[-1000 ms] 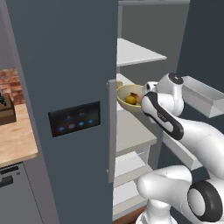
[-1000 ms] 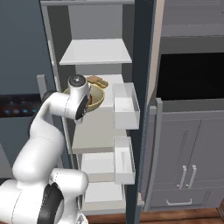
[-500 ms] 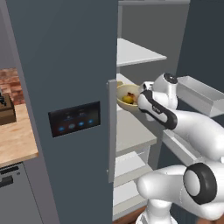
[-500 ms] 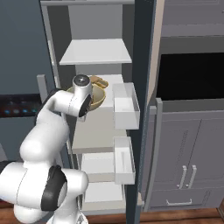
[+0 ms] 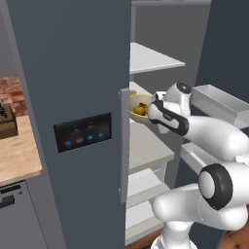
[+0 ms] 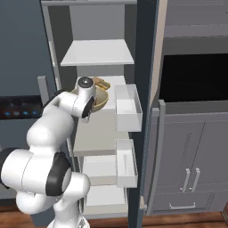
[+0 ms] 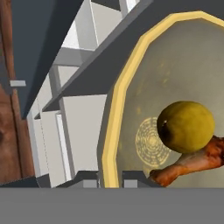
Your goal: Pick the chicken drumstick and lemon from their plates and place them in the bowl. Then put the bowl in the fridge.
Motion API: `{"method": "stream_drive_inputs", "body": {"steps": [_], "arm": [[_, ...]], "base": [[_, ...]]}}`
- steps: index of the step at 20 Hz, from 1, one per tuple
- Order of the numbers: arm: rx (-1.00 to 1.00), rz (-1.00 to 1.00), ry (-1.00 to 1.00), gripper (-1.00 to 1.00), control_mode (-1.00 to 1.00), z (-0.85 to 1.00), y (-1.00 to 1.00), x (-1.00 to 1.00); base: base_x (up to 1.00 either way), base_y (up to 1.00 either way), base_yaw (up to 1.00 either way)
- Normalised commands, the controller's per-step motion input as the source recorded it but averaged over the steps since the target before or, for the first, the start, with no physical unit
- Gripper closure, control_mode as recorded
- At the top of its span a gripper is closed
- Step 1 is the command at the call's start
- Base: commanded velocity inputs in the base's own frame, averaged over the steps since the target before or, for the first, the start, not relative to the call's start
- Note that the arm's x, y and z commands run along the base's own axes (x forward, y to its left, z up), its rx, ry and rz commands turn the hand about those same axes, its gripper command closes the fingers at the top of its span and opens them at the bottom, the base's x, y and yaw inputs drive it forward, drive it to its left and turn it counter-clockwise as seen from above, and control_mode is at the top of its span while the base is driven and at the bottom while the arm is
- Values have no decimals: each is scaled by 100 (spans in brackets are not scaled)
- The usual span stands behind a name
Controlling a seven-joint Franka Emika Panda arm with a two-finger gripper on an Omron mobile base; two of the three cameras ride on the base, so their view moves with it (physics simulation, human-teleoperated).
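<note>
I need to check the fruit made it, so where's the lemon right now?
The lemon sits inside the bowl, touching the drumstick. In the left base view the bowl is at the fridge opening, just right of its door edge, above a white shelf.

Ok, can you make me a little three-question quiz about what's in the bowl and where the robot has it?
1. True or false: the lemon lies inside the bowl.
2. What lies beside the lemon in the bowl? A) a spoon B) the chicken drumstick C) an egg
3. Fill in: the bowl is held at the open ____, over a white shelf.

Key: 1 true; 2 B; 3 fridge.
</note>
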Motion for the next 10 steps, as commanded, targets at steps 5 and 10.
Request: {"method": "stream_drive_inputs", "body": {"steps": [5,10], "arm": [[0,0,0,100,-100,-12,3,31],[0,0,0,100,-100,-6,6,39]], "base": [[0,0,0],[0,0,0]]}}
